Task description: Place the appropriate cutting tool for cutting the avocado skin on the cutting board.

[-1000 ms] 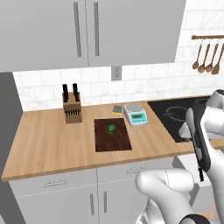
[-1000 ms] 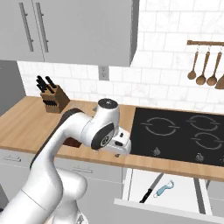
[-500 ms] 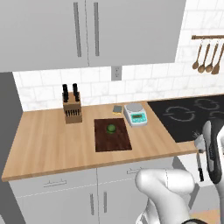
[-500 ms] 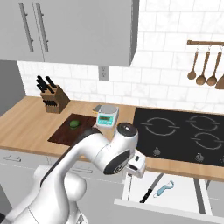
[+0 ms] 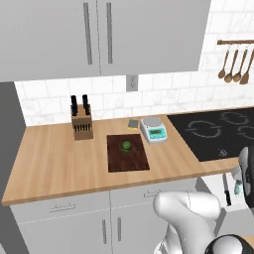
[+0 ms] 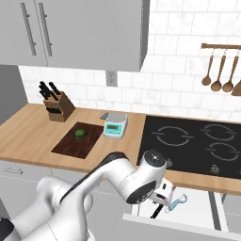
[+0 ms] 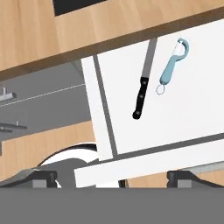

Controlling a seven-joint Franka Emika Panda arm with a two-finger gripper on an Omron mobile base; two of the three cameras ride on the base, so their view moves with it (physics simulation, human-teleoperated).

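Hovering over an open white drawer (image 7: 183, 109) below the countertop (image 5: 59, 163), the gripper (image 7: 113, 179) shows two dark fingertips (image 7: 43, 178) spread wide apart at the bottom of the hand view, holding nothing. Inside the drawer lie a black-handled knife (image 7: 143, 83) and, just beside it, a light blue peeler (image 7: 171, 65), the two not touching. The white arm (image 6: 117, 179) bends low in front of the cabinets near the black stovetop (image 6: 197, 141). Well apart, on the counter, the avocado (image 5: 126, 145) sits on the cutting board (image 5: 128, 158), between a knife block (image 5: 81, 124) and a small kitchen scale (image 5: 154, 130).
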